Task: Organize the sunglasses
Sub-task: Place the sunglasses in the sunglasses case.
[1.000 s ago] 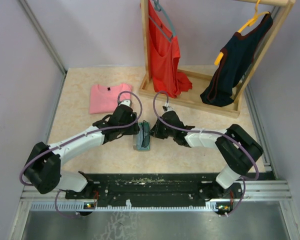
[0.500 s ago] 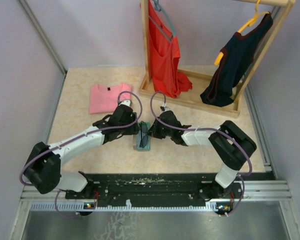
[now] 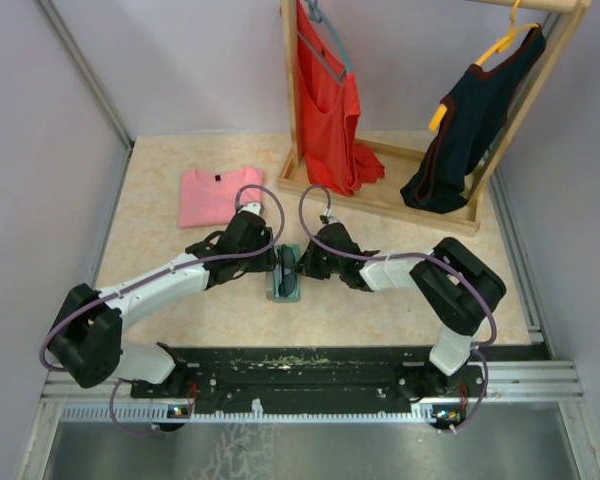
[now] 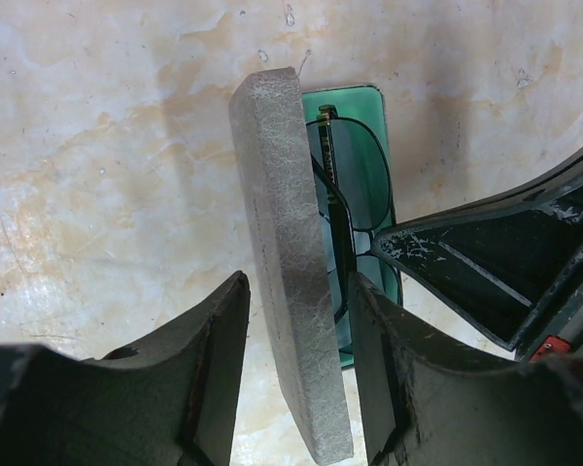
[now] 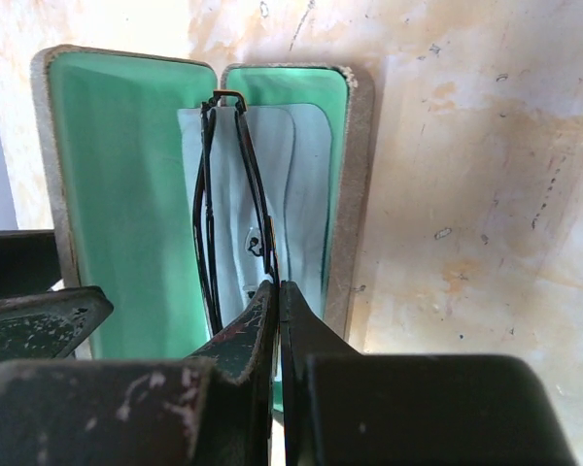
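The grey case (image 3: 283, 288) lies open on the table between my two grippers, green lining up. In the right wrist view its lid (image 5: 117, 194) stands at the left and the light blue cloth (image 5: 306, 184) lies in its base. The sunglasses (image 5: 209, 194), folded thin dark wire frames, stand on edge in the base over the cloth. My right gripper (image 5: 277, 286) is shut on their frame. My left gripper (image 4: 296, 301) is open, its fingers on either side of the raised grey lid (image 4: 287, 243), with a gap on the left. The sunglasses (image 4: 335, 194) show behind the lid.
A folded pink shirt (image 3: 212, 193) lies at the back left. A wooden clothes rack (image 3: 400, 205) stands at the back right with a red garment (image 3: 325, 100) and a dark garment (image 3: 470, 130) on hangers. Pale lavender walls close both sides.
My right gripper has moved a little to the left, further over the case, with the sunglasses in it. The left arm has stayed in place.
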Controlling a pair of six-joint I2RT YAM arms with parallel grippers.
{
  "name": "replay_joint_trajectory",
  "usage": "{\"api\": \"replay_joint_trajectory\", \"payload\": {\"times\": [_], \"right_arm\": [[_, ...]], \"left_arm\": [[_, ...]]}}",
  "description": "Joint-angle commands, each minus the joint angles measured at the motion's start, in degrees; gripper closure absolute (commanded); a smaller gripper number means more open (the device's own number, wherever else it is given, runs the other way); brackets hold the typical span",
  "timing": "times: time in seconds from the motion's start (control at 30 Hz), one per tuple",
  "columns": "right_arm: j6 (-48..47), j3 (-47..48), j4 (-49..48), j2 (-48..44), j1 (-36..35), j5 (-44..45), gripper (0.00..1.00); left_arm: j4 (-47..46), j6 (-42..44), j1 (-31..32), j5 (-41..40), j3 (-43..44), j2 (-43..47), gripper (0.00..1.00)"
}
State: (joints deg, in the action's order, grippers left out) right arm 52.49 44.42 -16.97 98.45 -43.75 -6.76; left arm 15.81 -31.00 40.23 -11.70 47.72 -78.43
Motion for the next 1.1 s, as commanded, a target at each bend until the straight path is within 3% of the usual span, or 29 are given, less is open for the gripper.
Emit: {"api": "replay_joint_trajectory", "payload": {"times": [0.0, 0.23, 0.73, 1.07], "right_arm": [[0.2, 3.0, -2.4, 1.3, -0.3, -0.4, 1.0], [-0.1, 3.4, -1.9, 1.9, -0.3, -0.7, 1.0], [-3.7, 5.5, 4.4, -1.9, -0.3, 2.2, 0.83], [-5.6, 6.3, 7.4, -3.3, -0.4, 3.6, 0.81]], "left_arm": [[-0.9, 0.8, -0.1, 0.6, -0.6, 0.6, 0.49], [-0.8, 1.0, -0.1, 0.5, -0.7, 0.6, 0.49], [-0.5, 0.9, -0.1, 0.5, -0.8, 1.3, 0.49], [-0.3, 1.0, -0.1, 0.5, -0.6, 1.5, 0.49]]}}
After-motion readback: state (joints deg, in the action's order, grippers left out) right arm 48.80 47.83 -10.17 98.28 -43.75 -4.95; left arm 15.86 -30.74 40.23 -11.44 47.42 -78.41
